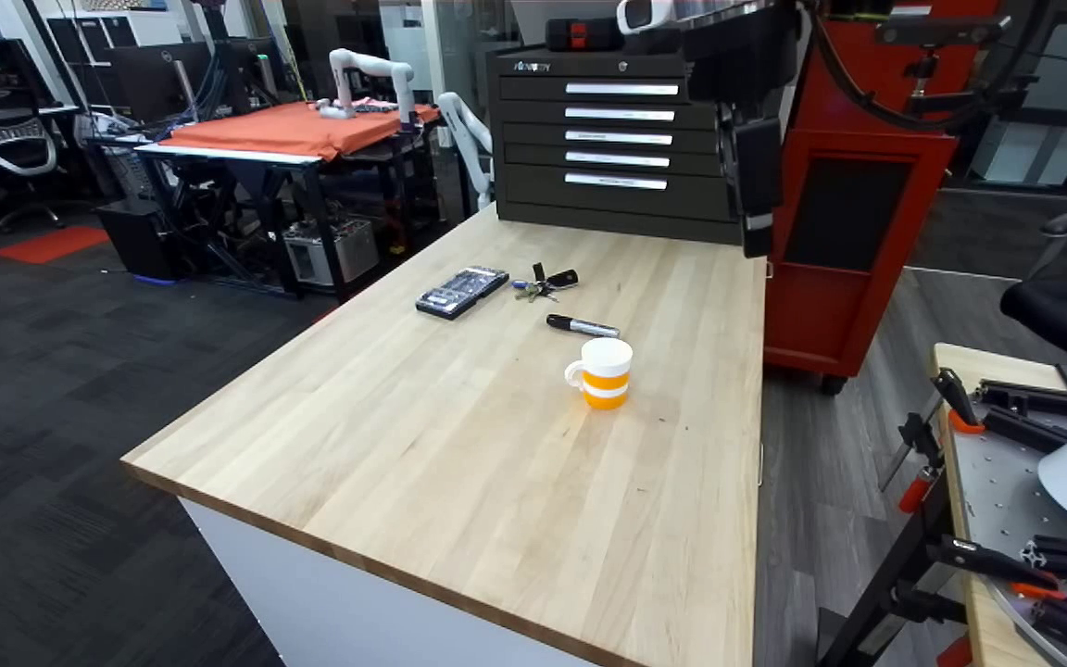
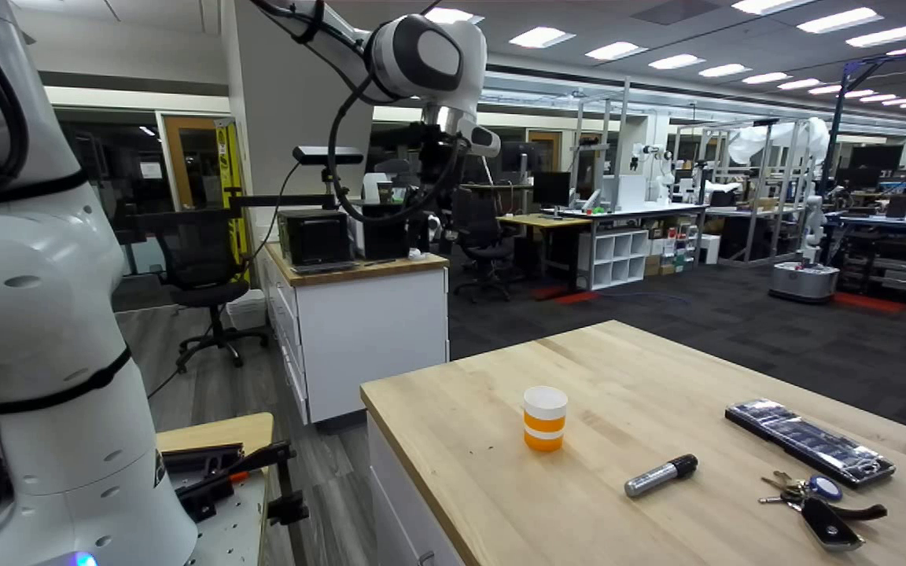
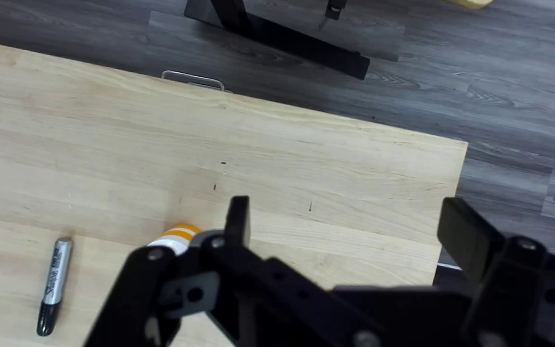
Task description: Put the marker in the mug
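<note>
The marker, silver-grey with a black cap, lies flat on the wooden table in both exterior views (image 1: 583, 325) (image 2: 661, 475). It also shows at the lower left of the wrist view (image 3: 56, 284). The mug, white with orange bands, stands upright near it, apart from it, in both exterior views (image 1: 606, 372) (image 2: 545, 418). In the wrist view the mug (image 3: 174, 239) is partly hidden behind a finger. My gripper (image 3: 342, 217) is wide open with nothing between its fingers. It is high above the table. The mug and marker lie left of the jaws in the wrist view.
A bunch of keys (image 1: 543, 283) and a flat black case (image 1: 462, 293) lie on the table beyond the marker. A dark drawer chest (image 1: 617, 139) stands at the table's end. A red cabinet (image 1: 853, 250) stands beside the table.
</note>
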